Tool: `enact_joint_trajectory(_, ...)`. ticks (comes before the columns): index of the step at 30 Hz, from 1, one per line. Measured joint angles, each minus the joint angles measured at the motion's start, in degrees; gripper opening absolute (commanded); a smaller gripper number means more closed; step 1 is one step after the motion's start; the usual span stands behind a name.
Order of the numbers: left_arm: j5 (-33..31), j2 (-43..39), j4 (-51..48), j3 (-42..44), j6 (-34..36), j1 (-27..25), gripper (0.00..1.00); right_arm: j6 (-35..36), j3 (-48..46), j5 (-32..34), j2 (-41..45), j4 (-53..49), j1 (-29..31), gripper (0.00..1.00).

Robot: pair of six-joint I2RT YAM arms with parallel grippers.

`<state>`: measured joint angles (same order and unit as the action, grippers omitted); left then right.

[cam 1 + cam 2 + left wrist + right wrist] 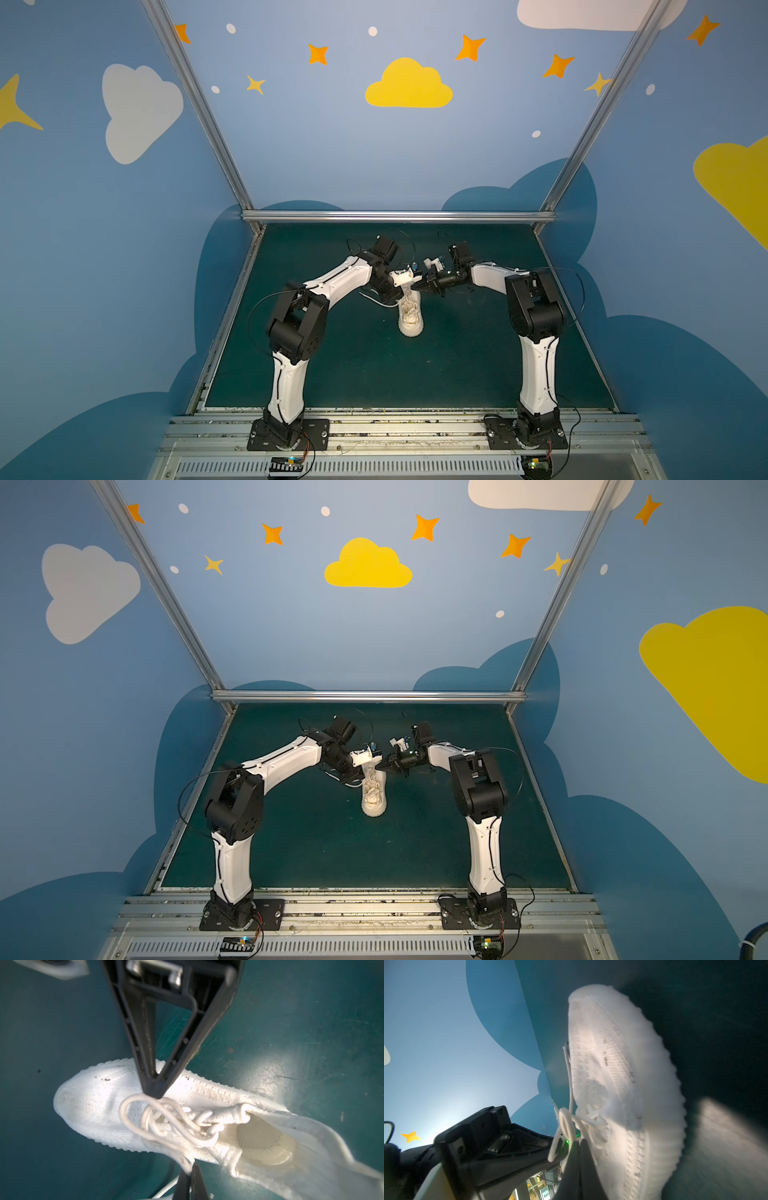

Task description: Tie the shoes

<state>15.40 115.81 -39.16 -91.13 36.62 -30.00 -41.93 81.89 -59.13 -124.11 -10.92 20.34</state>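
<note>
Closest to its wrist cam, left gripper (189, 1176) is clamped tight on one strand of the laces (166, 1120) just off the shoe (99, 1105). The right gripper (154, 1093) is pinched on a loop (124, 1113) lying over the forefoot. Prob. each arm keeps its own bit of lace so loop & strand can be crossed w/o slack. Shoe sits mid-mat (332, 365), sole down, toe away from arm bases. Upper is soft off-white knit, scuffed, w/ a chunky ribbed sole edge. Laces are round braided cord, limp, in loose coils, not yet a bow. Fingers (143, 1047) are hard black plastic, tapering to narrow tips.
</note>
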Motion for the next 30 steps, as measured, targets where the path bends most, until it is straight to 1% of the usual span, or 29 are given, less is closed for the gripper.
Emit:
enact_joint_trajectory(5, 0.02, 0.0, 0.17, 0.17, -0.02, 0.26, 0.03, -0.22, 1.2, -1.25, -0.07, -0.13, 0.68, 0.03)
enact_joint_trajectory(10, 0.02, 0.0, 0.2, 0.17, -0.2, 0.26, 0.03, 0.24, 1.73, -1.36, -0.09, -1.2, 0.74, 0.08)
enact_joint_trajectory(16, 0.04, 0.0, 0.33, 0.76, -0.59, 0.26, 0.03, 1.31, 1.64, -1.29, -0.02, -3.06, -0.59, 0.11)
enact_joint_trajectory(19, 0.04, 0.0, 0.37, 0.9, -0.68, 0.26, 0.03, 1.92, 0.98, -1.18, 0.22, -3.54, -1.62, 0.1)
enact_joint_trajectory(24, 0.04, 0.0, 0.61, 0.9, -0.79, 0.26, 0.03, 1.9, -1.51, -1.01, 1.29, -3.39, -2.71, 0.07)
enact_joint_trajectory(30, 0.04, 0.0, 0.63, 0.9, -0.9, 0.26, 0.03, 0.79, -3.63, -1.66, 1.2, -1.36, -2.4, 0.05)
